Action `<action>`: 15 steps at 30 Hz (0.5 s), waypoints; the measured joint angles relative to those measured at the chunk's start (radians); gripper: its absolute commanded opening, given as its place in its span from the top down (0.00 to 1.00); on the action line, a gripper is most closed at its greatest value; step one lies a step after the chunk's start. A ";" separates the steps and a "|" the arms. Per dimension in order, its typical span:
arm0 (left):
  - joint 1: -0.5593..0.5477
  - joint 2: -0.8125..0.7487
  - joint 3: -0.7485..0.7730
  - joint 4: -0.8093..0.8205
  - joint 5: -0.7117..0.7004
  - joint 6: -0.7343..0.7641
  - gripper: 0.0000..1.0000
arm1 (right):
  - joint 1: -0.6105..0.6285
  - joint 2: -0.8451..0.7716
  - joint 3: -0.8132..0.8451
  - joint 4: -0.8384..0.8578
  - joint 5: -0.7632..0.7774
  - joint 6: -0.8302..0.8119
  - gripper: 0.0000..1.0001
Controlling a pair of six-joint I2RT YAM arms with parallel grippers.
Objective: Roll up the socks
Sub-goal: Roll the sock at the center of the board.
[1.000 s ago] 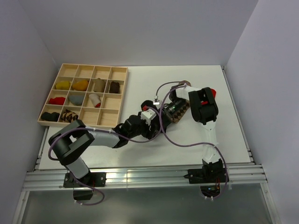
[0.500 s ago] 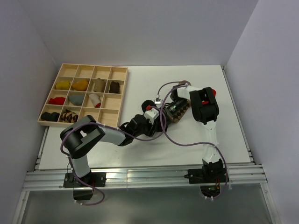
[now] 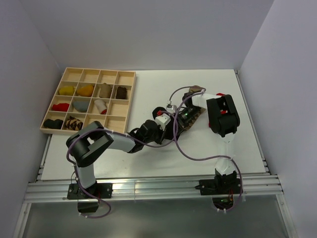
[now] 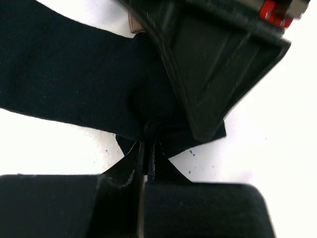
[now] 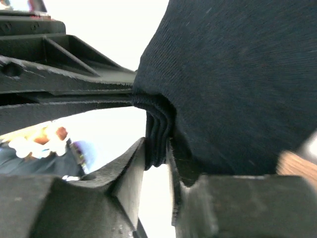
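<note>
Right now the left gripper (image 4: 147,148) is clenching on a pinch of the black sock (image 4: 74,74), with the fabric squeezed between its pads. The sock is lying on the white table (image 3: 148,89) about mid-table, and in the left wrist view it is stretching away toward ten o'clock. The right gripper (image 5: 158,153) is sitting nose to nose with the left one. A stacked fold of the same sock is standing between its fingers, but I cannot tell whether it is gripping or letting go. The argyle sock (image 3: 194,117) is lying just at two o'clock of the pair, with the red sock (image 3: 221,95) beyond. This is looking like a handover of the folded end. To do it well, the left clamp should be holding every layer before the right one is backing off. The fabric should be staying taut, so the roll is winding tight and even, clear of the argyle.
</note>
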 measured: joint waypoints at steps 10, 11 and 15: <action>0.066 0.002 0.069 -0.149 0.150 -0.098 1.00 | -0.021 -0.225 -0.176 0.275 0.144 0.132 0.59; 0.077 0.000 0.075 -0.167 0.169 -0.115 1.00 | -0.026 -0.261 -0.198 0.305 0.156 0.138 0.58; 0.112 -0.011 0.106 -0.272 0.241 -0.163 1.00 | -0.060 -0.398 -0.267 0.429 0.197 0.167 0.57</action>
